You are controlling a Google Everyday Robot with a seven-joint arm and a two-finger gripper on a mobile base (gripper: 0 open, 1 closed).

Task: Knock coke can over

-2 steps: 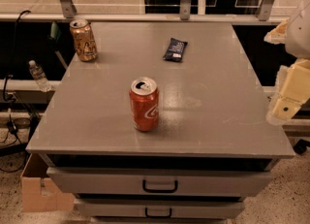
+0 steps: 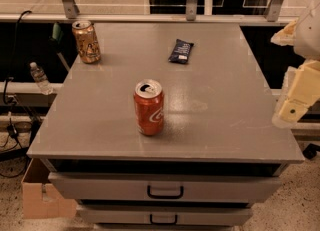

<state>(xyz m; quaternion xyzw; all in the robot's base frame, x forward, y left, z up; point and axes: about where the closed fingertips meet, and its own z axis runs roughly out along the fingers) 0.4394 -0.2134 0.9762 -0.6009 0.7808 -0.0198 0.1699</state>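
The red coke can (image 2: 149,107) with white script and a silver top stands upright on the grey cabinet top (image 2: 220,125), a little left of the middle and toward the front. My gripper (image 2: 296,97) is a cream-coloured piece at the far right edge of the camera view. It hangs beside the cabinet's right edge, well to the right of the can and apart from it. Part of the arm above it is cut off by the picture's edge.
A gold-brown can (image 2: 86,41) stands upright at the back left corner. A dark blue snack packet (image 2: 180,51) lies at the back middle. Drawers (image 2: 165,190) sit below the front edge. A cardboard box (image 2: 40,195) and a water bottle (image 2: 40,78) are on the left.
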